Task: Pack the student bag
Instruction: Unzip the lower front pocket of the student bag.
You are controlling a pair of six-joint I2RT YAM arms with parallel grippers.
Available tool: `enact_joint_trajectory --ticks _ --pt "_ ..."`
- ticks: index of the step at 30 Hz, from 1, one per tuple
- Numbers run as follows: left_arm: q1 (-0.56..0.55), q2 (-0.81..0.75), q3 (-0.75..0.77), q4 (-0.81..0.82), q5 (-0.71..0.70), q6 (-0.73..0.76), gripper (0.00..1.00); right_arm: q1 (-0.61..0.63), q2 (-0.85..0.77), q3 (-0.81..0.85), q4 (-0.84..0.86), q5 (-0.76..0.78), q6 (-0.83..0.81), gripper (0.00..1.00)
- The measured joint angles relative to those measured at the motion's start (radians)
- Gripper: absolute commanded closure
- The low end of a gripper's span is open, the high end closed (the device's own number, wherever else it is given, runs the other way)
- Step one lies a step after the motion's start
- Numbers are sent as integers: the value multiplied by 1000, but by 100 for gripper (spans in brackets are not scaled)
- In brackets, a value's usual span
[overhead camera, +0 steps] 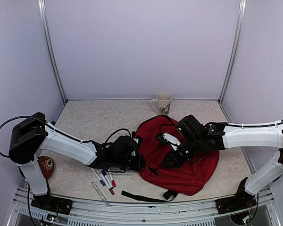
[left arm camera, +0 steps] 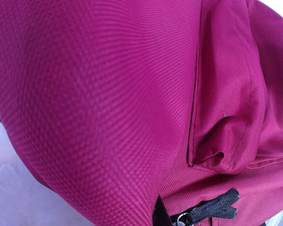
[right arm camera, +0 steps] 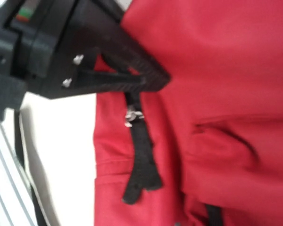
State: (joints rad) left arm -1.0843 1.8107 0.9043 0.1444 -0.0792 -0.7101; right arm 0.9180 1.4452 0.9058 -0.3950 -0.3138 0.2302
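Beige table [overhead camera: 85,122] between pale lilac walls, dark-red student bag [overhead camera: 193,174] lying centre-right on it, left gripper [overhead camera: 134,155] closed at the bag's left edge, right gripper [overhead camera: 172,157] over the bag near a black zipper pull [right arm camera: 141,160], its fingers' opening impossible to tell, mug [overhead camera: 163,102] behind

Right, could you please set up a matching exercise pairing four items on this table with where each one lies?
Items:
1. large dark-red fabric backpack
2. white patterned ceramic mug
3. loose marker pens
4. round red patterned object

Places:
A. furthest back
B. near edge, just left of the backpack
C. leftmost of all
D. centre, right of the pens

Pairs: 1-D, 2-A, 3-B, 4-C
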Motion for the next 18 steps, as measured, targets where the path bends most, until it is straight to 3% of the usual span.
enact_joint_trajectory --ticks 3,9,18 --pt "0 0 0 -3 -1 2 100 -11 -18 0 -11 45 6 78" --pt "-2 0 0 -3 -2 5 100 -71 -13 -14 -37 143 37 78" --pt "-3 0 1 -5 -7 6 100 -61 16 -97 5 160 45 80"
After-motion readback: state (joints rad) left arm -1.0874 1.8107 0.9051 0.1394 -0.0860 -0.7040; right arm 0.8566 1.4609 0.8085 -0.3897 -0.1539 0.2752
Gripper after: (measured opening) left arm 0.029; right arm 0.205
